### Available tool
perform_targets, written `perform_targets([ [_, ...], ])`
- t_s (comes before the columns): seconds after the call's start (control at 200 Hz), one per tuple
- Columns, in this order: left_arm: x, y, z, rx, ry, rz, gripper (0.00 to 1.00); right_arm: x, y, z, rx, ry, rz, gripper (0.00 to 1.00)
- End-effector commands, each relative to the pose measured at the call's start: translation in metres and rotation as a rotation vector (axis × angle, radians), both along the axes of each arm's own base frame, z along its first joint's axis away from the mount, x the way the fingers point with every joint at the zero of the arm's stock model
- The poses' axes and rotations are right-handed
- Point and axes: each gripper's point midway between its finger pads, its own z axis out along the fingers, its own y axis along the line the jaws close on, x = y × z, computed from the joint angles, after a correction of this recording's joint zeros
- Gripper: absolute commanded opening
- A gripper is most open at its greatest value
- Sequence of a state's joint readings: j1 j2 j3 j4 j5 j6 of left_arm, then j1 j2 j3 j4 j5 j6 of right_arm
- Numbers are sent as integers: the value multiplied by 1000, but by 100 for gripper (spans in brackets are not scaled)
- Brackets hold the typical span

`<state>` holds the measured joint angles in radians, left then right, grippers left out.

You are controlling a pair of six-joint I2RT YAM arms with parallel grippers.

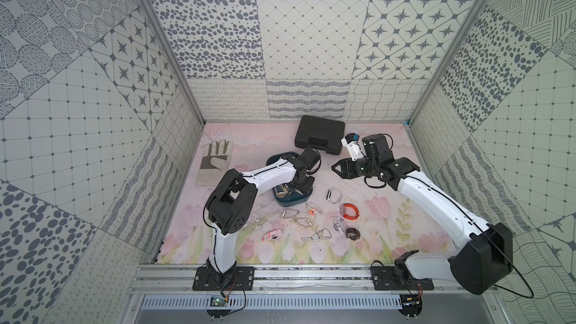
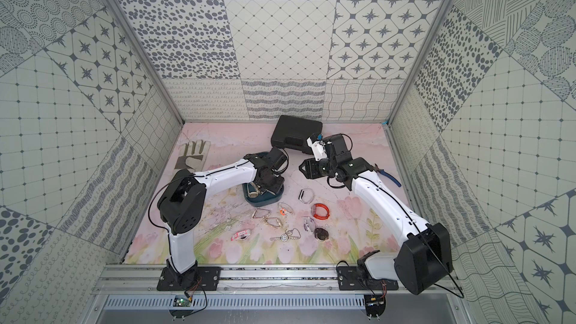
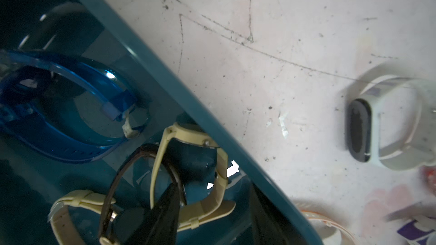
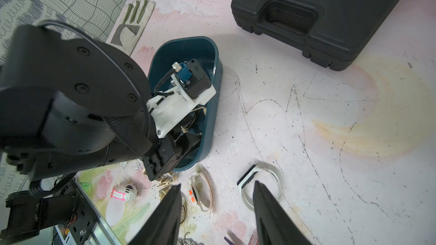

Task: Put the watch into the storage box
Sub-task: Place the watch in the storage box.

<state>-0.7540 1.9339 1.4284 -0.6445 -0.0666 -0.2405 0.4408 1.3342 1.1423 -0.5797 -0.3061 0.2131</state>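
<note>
Left gripper [image 3: 213,185] low inside the storage box [image 3: 165,78], jaws parted, gripping nothing. Between its two black fingers, lying in the box close against the wall: the cream-strapped watch [image 3: 188,133]. Beside it in the box, one blue see-through watch [image 3: 70,154] and one brown-strapped watch [image 3: 113,196]; at least three watches there, exact count hard to tell.

Right gripper [image 4: 217,183] above the flowered table [image 1: 389,229], jaws spread and empty, near one white band with a black face [image 1: 333,195].

Loose on the table near the box, seven watches:
- the white band
- one orange band [image 1: 348,211]
- one thin watch with an orange face [image 1: 311,211]
- one pale watch [image 1: 339,224]
- one dark round watch [image 1: 352,233]
- one sparkling silver watch [image 1: 316,237]
- one pink-and-white watch [image 1: 271,234]

Among them, two triangular metal rings [image 1: 290,213].

Farther back, one work glove [image 1: 213,157] and one black case [image 1: 321,132] with a handle. In a top view, one pair of blue-handled pliers [image 2: 389,177].

Print on the left wrist camera [image 4: 195,78] too small to read.
</note>
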Motion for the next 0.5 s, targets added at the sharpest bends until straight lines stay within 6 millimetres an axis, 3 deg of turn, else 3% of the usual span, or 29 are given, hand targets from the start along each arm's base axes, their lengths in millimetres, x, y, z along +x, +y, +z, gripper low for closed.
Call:
perform_targets([
  [0.0, -4, 2, 26, -8, -39, -12, 53, 5, 0, 9, 18, -20, -17, 53],
  [0.235, -12, 8, 83, -75, -147, 5, 53, -1, -15, -14, -40, 77, -108, 53],
  [0.375, -26, 12, 122, -154, -223, 7, 53, -26, -30, -34, -105, 134, -165, 52],
  [0.49, -44, 10, 142, -233, -244, -13, 54, -41, -51, -53, -179, 188, -255, 52],
])
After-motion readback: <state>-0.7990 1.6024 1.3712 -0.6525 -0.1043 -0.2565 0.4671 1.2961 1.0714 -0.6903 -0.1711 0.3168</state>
